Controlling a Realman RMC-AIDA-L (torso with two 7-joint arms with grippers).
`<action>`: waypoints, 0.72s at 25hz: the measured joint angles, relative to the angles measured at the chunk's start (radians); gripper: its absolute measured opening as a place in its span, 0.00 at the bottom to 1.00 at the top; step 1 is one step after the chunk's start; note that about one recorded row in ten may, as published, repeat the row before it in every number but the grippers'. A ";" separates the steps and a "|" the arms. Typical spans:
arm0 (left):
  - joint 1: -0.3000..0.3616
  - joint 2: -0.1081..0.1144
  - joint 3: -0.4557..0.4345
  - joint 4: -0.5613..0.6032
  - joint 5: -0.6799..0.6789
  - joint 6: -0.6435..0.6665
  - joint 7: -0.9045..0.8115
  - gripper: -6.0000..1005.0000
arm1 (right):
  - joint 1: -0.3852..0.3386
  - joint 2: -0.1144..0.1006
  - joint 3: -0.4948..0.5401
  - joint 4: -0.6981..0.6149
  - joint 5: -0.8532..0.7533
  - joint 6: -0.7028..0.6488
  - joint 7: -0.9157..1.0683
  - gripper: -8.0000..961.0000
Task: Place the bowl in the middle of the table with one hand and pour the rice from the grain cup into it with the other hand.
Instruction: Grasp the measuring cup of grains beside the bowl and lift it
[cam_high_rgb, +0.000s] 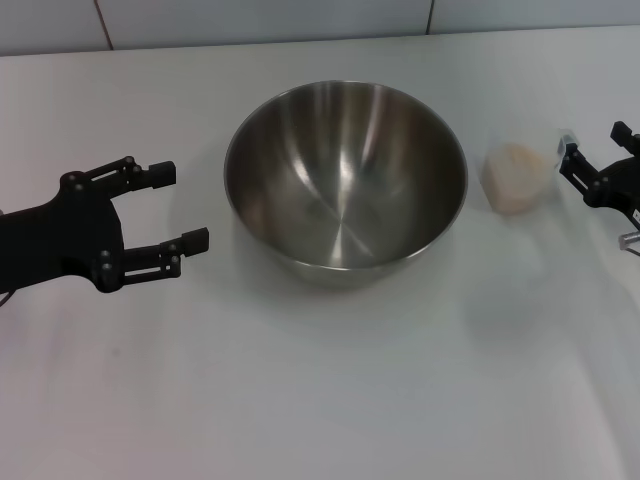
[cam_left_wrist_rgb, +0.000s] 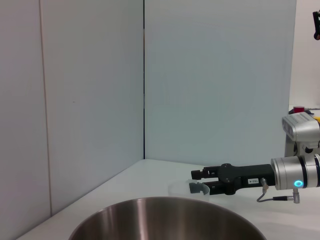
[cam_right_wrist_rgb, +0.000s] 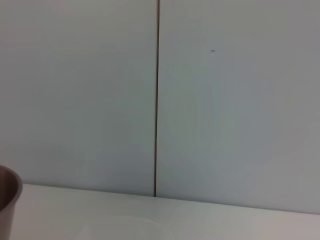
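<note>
On table (cam_high_rgb: 300, 400), bowl (cam_high_rgb: 345, 180), grain cup (cam_high_rgb: 520, 175) beside

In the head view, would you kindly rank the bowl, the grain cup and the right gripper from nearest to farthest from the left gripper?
1. The bowl, mid-table, just beside the open left gripper.
2. The grain cup, holding rice, past the bowl's far side.
3. The right gripper, at the cup's outer side.

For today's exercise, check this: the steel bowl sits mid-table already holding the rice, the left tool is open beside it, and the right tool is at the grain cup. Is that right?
One detail is wrong. The head view shows the bowl empty; the rice is in the grain cup. The rest holds: the left tool is open beside the bowl, and the right tool is at the cup.
</note>
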 joint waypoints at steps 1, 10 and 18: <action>-0.001 0.000 0.000 0.000 0.000 0.000 0.000 0.83 | 0.001 0.000 0.000 0.000 0.000 0.000 -0.003 0.56; -0.003 -0.002 -0.001 0.000 0.000 -0.001 0.000 0.84 | 0.006 0.002 -0.003 0.008 -0.008 0.005 -0.077 0.56; -0.004 -0.005 -0.008 0.000 0.000 -0.001 0.000 0.83 | 0.008 0.003 0.000 0.011 -0.004 0.007 -0.088 0.43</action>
